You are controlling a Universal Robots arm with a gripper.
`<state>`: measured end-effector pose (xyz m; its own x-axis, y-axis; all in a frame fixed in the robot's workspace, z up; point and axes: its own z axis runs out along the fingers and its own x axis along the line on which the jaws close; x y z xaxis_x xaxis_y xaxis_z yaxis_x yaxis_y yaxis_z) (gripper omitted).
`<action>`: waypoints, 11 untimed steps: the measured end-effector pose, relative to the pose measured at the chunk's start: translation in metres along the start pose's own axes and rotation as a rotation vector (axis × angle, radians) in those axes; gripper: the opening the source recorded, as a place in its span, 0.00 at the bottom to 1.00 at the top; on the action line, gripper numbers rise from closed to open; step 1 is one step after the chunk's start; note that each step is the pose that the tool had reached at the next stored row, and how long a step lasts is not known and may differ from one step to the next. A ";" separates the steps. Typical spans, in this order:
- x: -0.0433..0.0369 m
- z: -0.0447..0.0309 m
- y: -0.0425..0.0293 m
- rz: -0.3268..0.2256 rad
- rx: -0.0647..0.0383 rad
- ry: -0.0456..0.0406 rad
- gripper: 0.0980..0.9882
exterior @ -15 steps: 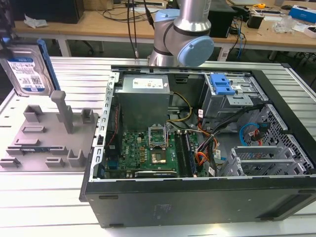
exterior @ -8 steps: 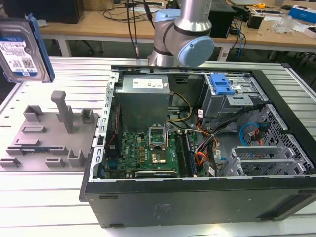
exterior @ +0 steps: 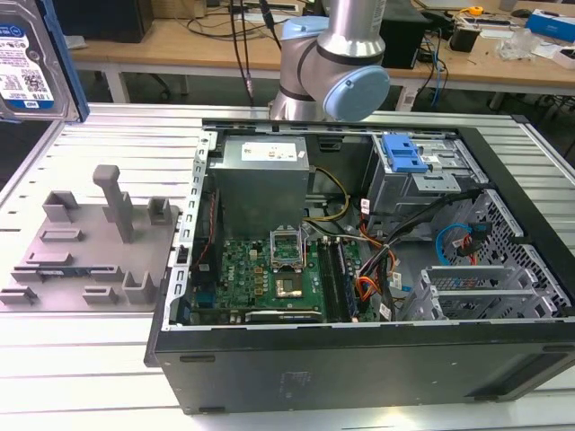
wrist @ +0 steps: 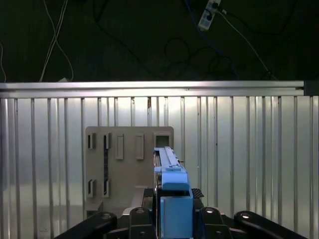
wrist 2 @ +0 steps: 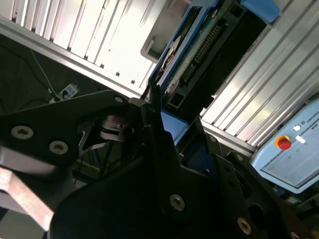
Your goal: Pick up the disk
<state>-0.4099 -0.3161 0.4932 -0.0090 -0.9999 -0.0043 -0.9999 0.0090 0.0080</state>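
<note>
The disk [exterior: 27, 63] hangs high in the air at the exterior view's upper left, its blue-and-white label facing the camera and a blue rail along its side. In the first wrist view the disk [wrist: 172, 199] is seen edge-on, upright between the black fingers of my gripper [wrist: 172, 221], which is shut on it. It hangs above the grey holder tray [wrist: 129, 164]. The second wrist view shows the disk [wrist 2: 187, 59] reaching out from my gripper [wrist 2: 167, 132] over the slatted table.
An open computer case [exterior: 359, 377] takes up the middle and right of the table, with a blue latch [exterior: 402, 153] on its drive cage. The grey holder tray [exterior: 90, 242] with upright posts lies left of the case. The arm's joint [exterior: 346, 85] stands behind the case.
</note>
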 end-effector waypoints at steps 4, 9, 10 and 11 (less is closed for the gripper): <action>0.0000 -0.0001 0.0000 0.000 0.000 0.0000 0.30; 0.0000 -0.0001 0.0000 0.000 0.000 0.0000 0.30; 0.0000 -0.0001 0.0000 0.000 0.000 0.0000 0.30; 0.0000 -0.0001 0.0000 0.000 0.000 0.0000 0.30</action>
<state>-0.4100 -0.3162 0.4933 -0.0089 -1.0000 -0.0043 -0.9999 0.0089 0.0081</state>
